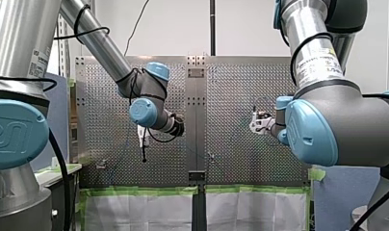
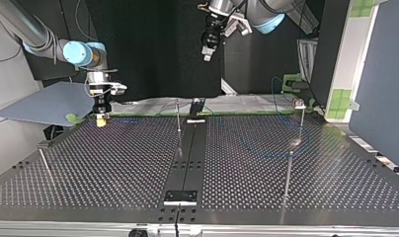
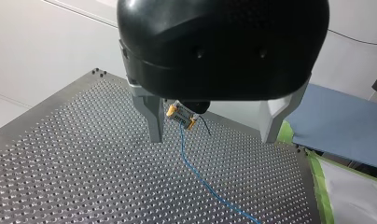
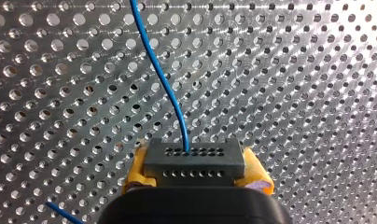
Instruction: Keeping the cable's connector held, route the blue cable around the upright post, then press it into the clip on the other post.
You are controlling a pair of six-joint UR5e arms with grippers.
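Connector [image 4: 194, 156] pinched by R gripper [image 4: 196, 164]; L gripper [image 3: 212, 136] spread, empty. Routing looks unstarted; next: swing blue cable [image 4: 161, 77] round post [image 2: 178, 118], top view's upper centre.

A white wall [image 1: 183, 29] rises beyond the perforated metal bench [image 2: 113, 168]. Across it, the top view shows a black backdrop [image 2: 153, 49] and a blue partition [image 2: 380, 74]; green tape [image 1: 135, 191] edges white sheeting [image 1: 135, 211].

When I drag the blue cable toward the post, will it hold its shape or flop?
Probably floppy: the blue cable is thin and curves away from the connector. Likely light, so it should trail along the table.
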